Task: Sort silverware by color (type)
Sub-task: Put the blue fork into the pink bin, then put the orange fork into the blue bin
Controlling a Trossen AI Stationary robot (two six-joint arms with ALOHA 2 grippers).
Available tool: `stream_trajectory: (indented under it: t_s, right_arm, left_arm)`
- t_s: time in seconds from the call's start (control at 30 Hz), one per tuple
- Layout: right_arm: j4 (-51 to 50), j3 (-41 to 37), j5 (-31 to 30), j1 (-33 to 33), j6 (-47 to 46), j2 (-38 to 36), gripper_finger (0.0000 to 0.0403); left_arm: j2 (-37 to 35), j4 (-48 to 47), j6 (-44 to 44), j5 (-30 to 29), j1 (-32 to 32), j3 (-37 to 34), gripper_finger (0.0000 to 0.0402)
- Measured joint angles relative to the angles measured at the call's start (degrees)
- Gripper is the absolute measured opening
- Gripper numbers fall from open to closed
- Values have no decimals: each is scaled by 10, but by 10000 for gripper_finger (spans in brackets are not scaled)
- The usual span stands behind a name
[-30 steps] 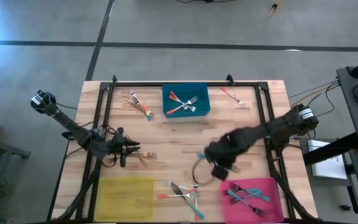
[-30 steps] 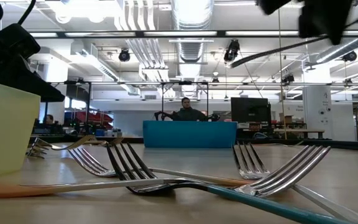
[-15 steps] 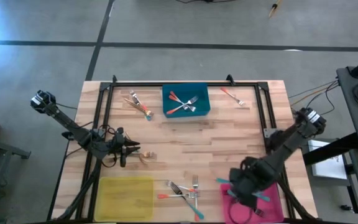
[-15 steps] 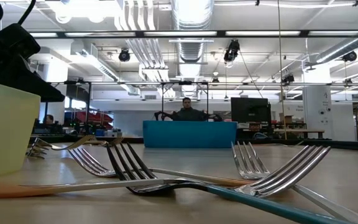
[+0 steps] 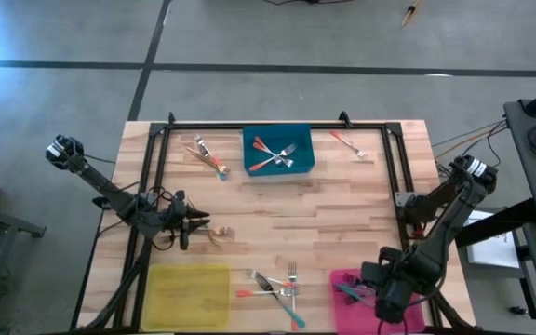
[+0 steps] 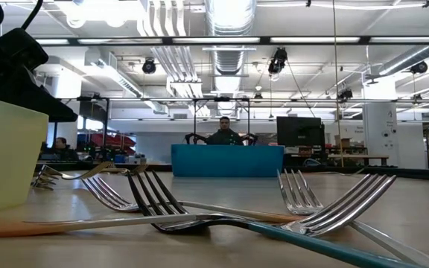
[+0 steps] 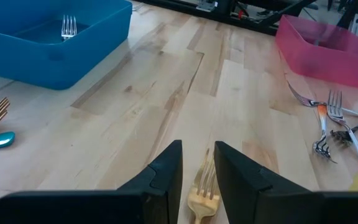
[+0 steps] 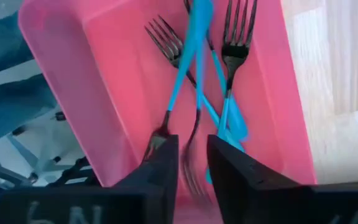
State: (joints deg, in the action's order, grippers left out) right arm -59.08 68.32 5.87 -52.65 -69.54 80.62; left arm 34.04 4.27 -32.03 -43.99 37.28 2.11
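My right gripper (image 5: 384, 300) (image 8: 192, 155) hangs over the pink bin (image 5: 341, 279) at the near right corner, opening to release a teal-handled fork (image 8: 199, 37). Other teal-handled forks (image 8: 229, 106) lie flat in that bin. My left gripper (image 5: 201, 221) (image 7: 197, 168) waits low at mid-left, slightly open, its fingers above the table, short of a gold fork (image 7: 202, 190) that lies on it. Red-orange-handled forks (image 5: 275, 154) lie in the blue bin. A mixed heap of forks (image 5: 277, 290) (image 6: 199, 216) lies by the near edge. My right gripper is releasing the teal-handled fork's silver head (image 8: 191, 177), which shows blurred between the two fingers. The fingers point down into the pink bin, and the teal handle (image 8: 199, 37) stretches away from them, along their line, above the forks on the bin floor.
The yellow bin (image 5: 189, 296) (image 6: 6, 160) sits at the near left. At least three forks (image 5: 208, 156) lie left of the blue bin (image 5: 301, 167), and one (image 5: 349, 144) to its right. A black frame rail (image 5: 277, 124) runs along the far edge. A person sits beyond the table.
My right gripper has swung from the table's middle toward the near right corner, carrying the teal-handled fork, and now stands over the pink bin. Its arm has left the top of the low view. The left arm and the loose forks have kept still.
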Motion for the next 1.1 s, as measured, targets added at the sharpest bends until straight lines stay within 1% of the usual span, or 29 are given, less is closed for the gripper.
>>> stream_trajectory:
  t_s: [0.13, 0.2, 0.27, 0.4, 0.47, 0.53, 0.6, 0.7, 0.8, 0.97, 1.1]
  right_arm:
    - [-5, 0, 0, 4, 16, -4, 108]
    - [-7, 0, -2, 14, 14, -12, 116]
    - [-12, 0, -21, 23, 0, -27, 118]
    - [-53, 0, -90, 51, -16, -78, 112]
    - [-86, 0, -138, 79, -18, -111, 106]
    - [-109, -1, -184, 116, 0, -140, 102]
    - [-114, -9, -203, 161, 38, -167, 100]
    - [-113, -26, -204, 246, 104, -196, 99]
    - [-114, -49, -198, 346, 171, -210, 102]
    - [-110, -84, -134, 544, 270, -209, 104]
    - [-55, -108, -47, 697, 363, -194, 104]
  left_arm:
    - [0, 0, 0, 0, 0, 0, 77]
    - [0, 0, 0, 0, 0, 0, 77]
    - [0, 0, 0, 0, 0, 0, 77]
    - [0, 0, 0, 0, 0, 0, 77]
    - [0, 0, 0, 0, 0, 0, 77]
    - [0, 0, 0, 0, 0, 0, 77]
    - [0, 0, 0, 0, 0, 0, 77]
    - [0, 0, 0, 0, 0, 0, 77]
    - [0, 0, 0, 0, 0, 0, 77]
    - [0, 0, 0, 0, 0, 0, 77]
    - [0, 0, 0, 0, 0, 0, 77]
